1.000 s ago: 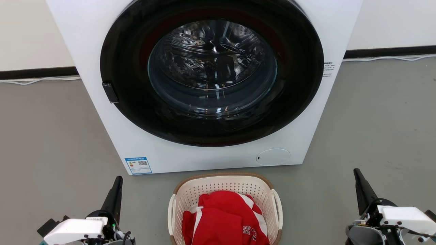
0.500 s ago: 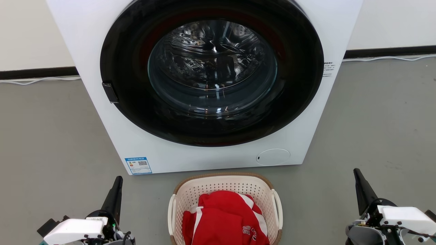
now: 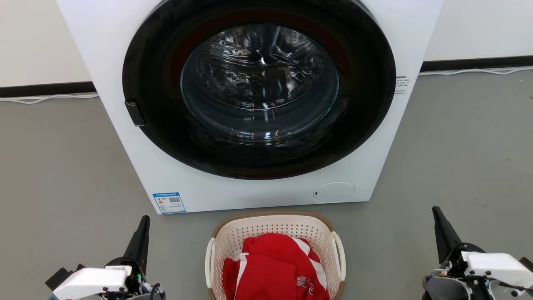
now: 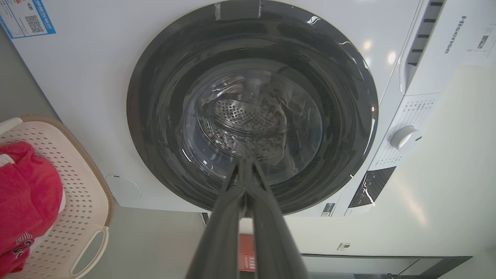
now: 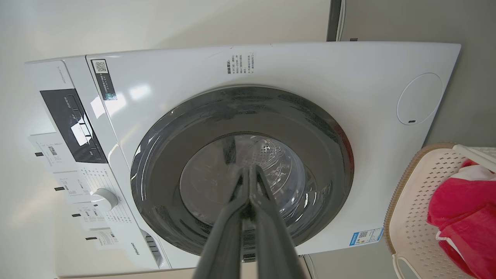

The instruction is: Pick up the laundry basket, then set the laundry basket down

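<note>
The left hand (image 3: 145, 219) and right hand (image 3: 435, 210) have tapered dark fingers (image 3: 138, 246), white housings (image 3: 89, 281), black cables (image 3: 153, 288).
</note>
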### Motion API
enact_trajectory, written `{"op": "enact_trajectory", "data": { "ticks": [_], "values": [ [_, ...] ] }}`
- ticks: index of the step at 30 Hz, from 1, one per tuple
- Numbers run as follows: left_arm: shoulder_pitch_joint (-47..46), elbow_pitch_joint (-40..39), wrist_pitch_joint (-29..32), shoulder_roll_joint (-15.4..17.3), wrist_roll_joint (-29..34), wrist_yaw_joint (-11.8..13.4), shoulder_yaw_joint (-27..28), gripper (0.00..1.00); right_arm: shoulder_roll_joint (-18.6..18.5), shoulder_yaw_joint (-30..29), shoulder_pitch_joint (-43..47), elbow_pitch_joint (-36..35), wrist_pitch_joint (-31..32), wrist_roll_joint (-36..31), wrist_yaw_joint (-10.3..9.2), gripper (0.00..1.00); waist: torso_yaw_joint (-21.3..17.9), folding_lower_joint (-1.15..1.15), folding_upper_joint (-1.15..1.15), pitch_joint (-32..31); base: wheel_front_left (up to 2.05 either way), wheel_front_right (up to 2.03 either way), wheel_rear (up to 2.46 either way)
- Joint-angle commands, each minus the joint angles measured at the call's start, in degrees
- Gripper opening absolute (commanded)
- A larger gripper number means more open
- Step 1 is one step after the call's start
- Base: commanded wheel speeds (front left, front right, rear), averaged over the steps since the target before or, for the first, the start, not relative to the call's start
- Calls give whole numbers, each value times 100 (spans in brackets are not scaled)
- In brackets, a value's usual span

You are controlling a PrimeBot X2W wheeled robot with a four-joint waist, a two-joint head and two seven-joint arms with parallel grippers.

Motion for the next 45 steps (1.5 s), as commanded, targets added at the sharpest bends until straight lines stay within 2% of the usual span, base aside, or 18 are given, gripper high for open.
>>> {"op": "enact_trajectory", "data": {
  "ticks": [1,45],
  "values": [
    [-320,-168,9,76,-29,-42,169,0,-23,105,-238,-170,44,39,41,0,0,0,0,0,0,0,0],
    [-320,-168,9,76,-29,-42,169,0,-23,105,-238,-170,44,39,41,0,0,0,0,0,0,0,0]
  ]
}}
